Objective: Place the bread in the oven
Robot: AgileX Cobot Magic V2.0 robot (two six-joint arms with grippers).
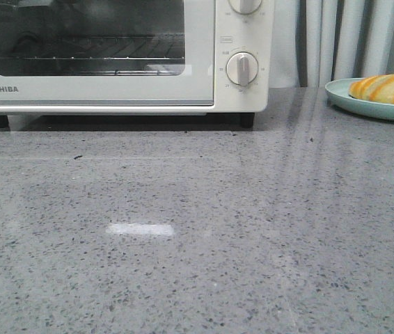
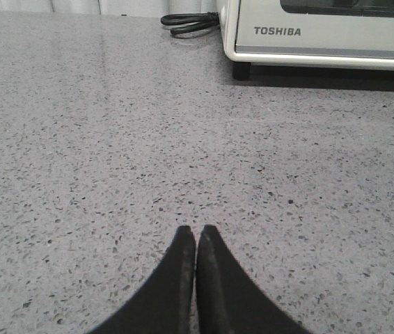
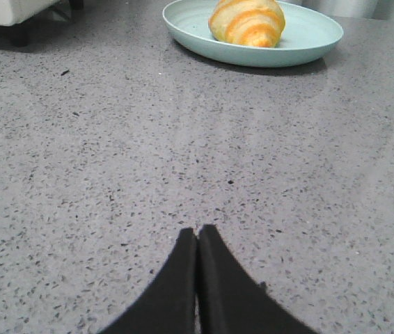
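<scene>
1. Upper left of the front view: cream-white oven (image 1: 124,56), door shut, wire rack (image 1: 89,59) dimly visible behind the glass, two round white dials (image 1: 242,68) on its right panel.
2. Upper right edge of the front view: bread (image 1: 386,88), golden-orange with pale stripes, lying on a pale teal plate (image 1: 343,97), partly cut off by the frame.
3. Between oven and plate: bare grey speckled surface (image 1: 197,236), glossy, with a bright reflection near the centre.
4. Bottom centre of the left wrist view: left claw (image 2: 196,233), black tips pressed together, holding nothing, low over the surface; oven corner at upper right, a coiled black cord (image 2: 188,23) beside it.
5. Bottom centre of the right wrist view: right claw (image 3: 196,233), tips likewise pressed together and empty; bread and plate at top centre, well apart from it.
</scene>
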